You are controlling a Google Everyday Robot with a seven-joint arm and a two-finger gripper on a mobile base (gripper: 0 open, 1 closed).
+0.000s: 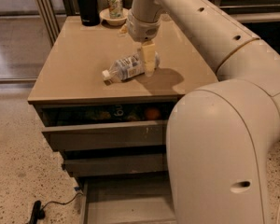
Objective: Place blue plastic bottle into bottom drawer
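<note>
My gripper (148,65) at the bottle's (125,69) three-o'clock end, grip I cannot tell, tan cabinet top (74,64), drawer (126,206) open at six, speckled floor (18,171).
</note>
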